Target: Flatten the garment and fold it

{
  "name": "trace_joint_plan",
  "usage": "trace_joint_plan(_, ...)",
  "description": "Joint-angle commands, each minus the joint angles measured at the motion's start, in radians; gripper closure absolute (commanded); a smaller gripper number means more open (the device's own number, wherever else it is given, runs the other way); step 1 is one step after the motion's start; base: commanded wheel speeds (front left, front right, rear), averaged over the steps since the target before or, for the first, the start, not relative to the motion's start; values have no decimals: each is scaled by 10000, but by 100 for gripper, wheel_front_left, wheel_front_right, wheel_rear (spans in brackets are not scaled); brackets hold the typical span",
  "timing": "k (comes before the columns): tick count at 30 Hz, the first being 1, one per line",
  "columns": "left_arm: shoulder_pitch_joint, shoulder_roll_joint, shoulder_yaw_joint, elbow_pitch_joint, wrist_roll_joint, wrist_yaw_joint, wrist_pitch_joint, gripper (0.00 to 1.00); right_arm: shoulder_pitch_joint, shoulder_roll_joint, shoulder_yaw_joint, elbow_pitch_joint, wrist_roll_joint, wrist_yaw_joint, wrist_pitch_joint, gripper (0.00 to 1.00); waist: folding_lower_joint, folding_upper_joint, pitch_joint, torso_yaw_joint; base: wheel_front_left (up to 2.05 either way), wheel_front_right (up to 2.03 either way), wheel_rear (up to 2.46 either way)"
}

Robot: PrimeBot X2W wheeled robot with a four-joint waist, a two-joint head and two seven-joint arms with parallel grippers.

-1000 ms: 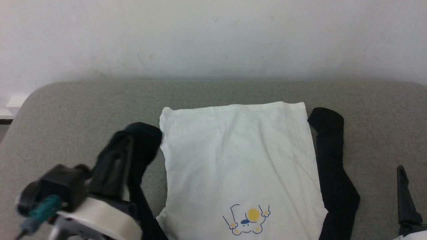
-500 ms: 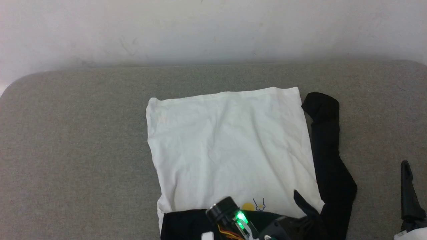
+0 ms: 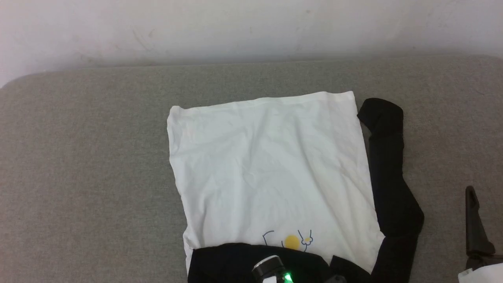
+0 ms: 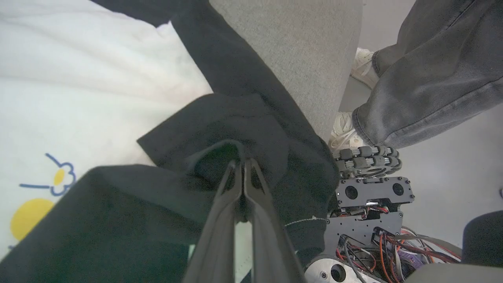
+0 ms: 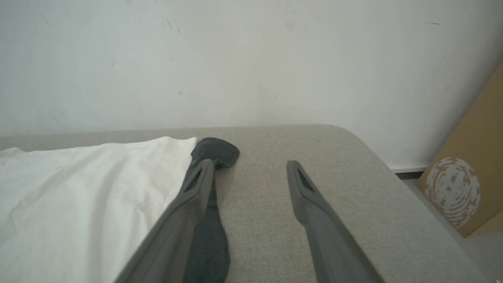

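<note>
Left hand clamped, right hand wide

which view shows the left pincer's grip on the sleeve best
Left wrist view: the left pincer is shut on the black sleeve, seen close. The head view shows that sleeve laid across the garment near its lower edge; the right wrist view shows the other sleeve.

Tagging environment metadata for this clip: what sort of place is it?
Probably an indoor lab or test room, not a home: a grey fabric-covered table against a bare white wall, a cardboard box beside it, and a person's leg next to exposed robot wiring.
</note>
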Motion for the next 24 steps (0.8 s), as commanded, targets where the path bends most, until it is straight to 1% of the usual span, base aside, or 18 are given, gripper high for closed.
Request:
trace_joint_plan(1,-167,-112,62,85,-84,55,-95,58,-132,26,28,29,-24,-9,-23,0,-1,0,-25,40,0,0,0)
trace_joint_plan(2,-166,-180,145,157,-156,102,-184,26,-145,26,45,42,-33,-9,-11,0,-1,0,-41,60,0,0,0)
trace_joint_plan(3,-183,-247,221,210,-219,135,-274,0,-155,26,45,55,-40,-9,-1,0,-1,0,-73,91,0,0,0)
trace_joint_plan(5,-177,-372,390,207,-417,186,-426,0,-153,26,22,75,-55,-9,27,0,-1,0,-162,163,0,0,0)
trace_joint_plan(8,-52,-525,766,-45,-999,241,-492,0,-138,26,7,69,-83,-9,84,0,-1,0,-310,242,0,0,0)
trace_joint_plan(11,131,-550,1372,-712,-1808,340,-420,0,-93,26,3,53,-91,-9,146,0,-1,0,-471,290,0,0,0)
trace_joint_plan(13,246,-432,1958,-1410,-2303,548,-435,0,-56,26,-3,31,-85,-9,176,0,-1,0,-563,303,0,0,0)
trace_joint_plan(16,316,55,3164,-2640,-2427,1243,-936,0,6,26,5,-3,-76,-9,193,0,-1,0,-672,276,0,0,0)
trace_joint_plan(20,490,1173,4823,-3988,-1408,2445,-2295,0,124,26,-29,-11,-29,-9,171,0,-1,0,-795,237,0,0,0)
trace_joint_plan(23,1200,1847,5962,-4735,-984,3356,-3182,0,226,26,-55,14,16,-9,154,0,-1,0,-893,199,0,0,0)
trace_joint_plan(24,1501,2093,6296,-4937,-862,3595,-3448,0,260,26,-65,22,32,-9,144,0,-1,0,-916,188,0,0,0)
